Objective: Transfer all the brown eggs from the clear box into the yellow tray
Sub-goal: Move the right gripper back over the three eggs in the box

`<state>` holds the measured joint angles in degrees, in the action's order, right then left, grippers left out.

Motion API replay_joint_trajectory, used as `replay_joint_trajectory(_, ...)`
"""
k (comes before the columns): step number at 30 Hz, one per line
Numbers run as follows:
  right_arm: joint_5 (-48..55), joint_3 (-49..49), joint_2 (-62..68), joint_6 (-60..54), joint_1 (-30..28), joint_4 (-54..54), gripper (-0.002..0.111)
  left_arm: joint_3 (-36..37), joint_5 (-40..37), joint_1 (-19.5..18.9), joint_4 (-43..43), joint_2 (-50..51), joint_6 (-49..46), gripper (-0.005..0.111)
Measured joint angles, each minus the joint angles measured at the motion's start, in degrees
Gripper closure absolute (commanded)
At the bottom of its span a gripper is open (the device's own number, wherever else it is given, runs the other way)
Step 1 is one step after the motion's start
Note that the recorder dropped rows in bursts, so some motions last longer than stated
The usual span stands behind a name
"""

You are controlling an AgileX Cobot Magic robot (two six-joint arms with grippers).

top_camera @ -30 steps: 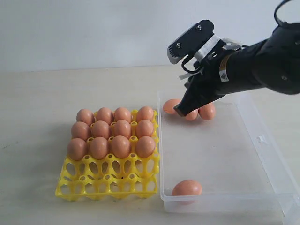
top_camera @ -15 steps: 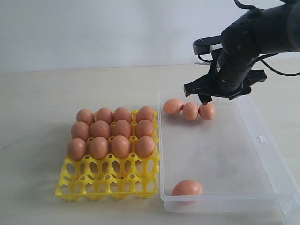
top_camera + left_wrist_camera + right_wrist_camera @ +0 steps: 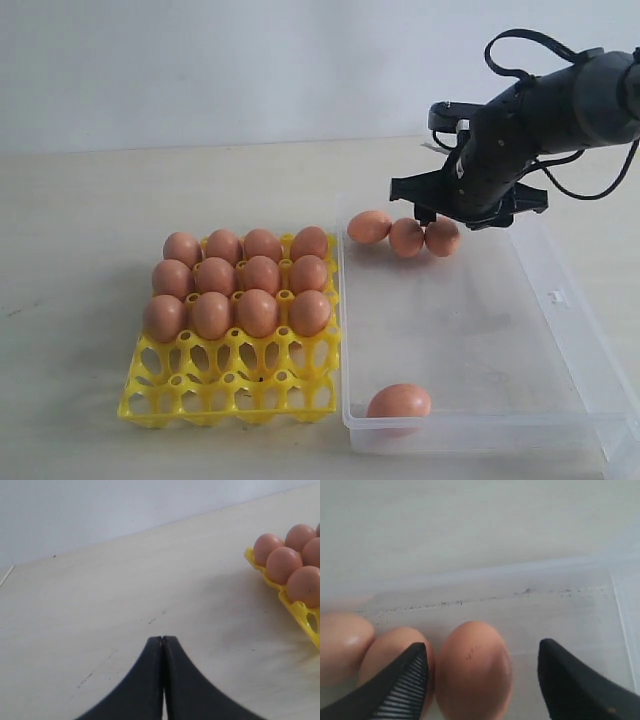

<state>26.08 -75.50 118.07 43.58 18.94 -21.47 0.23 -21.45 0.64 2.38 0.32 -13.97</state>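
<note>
Several brown eggs (image 3: 235, 285) fill the three far rows of the yellow tray (image 3: 225, 400); its near cups hold nothing. The clear box (image 3: 470, 435) has three eggs in its far left corner and one egg (image 3: 399, 401) at its near left corner. My right gripper (image 3: 452, 216) is open, low over the rightmost egg (image 3: 441, 237) of the three. In the right wrist view that egg (image 3: 474, 667) lies between the spread fingers of the right gripper (image 3: 482, 645), apart from both. My left gripper (image 3: 162, 639) is shut on nothing over bare table.
The box stands against the tray's right side. In the left wrist view the tray's corner (image 3: 300, 612) with eggs (image 3: 283, 565) lies off to one side. The egg in the middle of the three (image 3: 390, 655) touches the egg between the fingers.
The right gripper has opened and turned. It has come down from above the three eggs to straddle the rightmost one. No egg has moved.
</note>
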Motion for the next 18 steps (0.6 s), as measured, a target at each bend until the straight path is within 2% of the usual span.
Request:
replay_joint_trajectory(2,-0.54,-0.03,0.87,0.14,-0.03,-0.11,0.068,0.00,0.00,0.00,0.00,0.00,0.00,0.107)
replay_joint_trajectory(6,-0.99,-0.26,1.45,0.42,-0.03,-0.23,0.103,0.00,0.00,0.00,0.00,0.00,0.00,0.107)
replay_joint_trajectory(7,-0.99,-0.26,1.45,0.21,-0.03,-0.23,0.108,0.00,0.00,0.00,0.00,0.00,0.00,0.107)
replay_joint_trajectory(14,-0.05,0.17,0.30,-2.62,-0.03,-0.23,0.108,0.00,0.00,0.00,0.00,0.00,0.00,0.107)
replay_joint_trajectory(18,-4.91,3.68,-4.05,-2.72,0.23,-0.47,0.108,0.00,0.00,0.00,0.00,0.00,0.00,0.107)
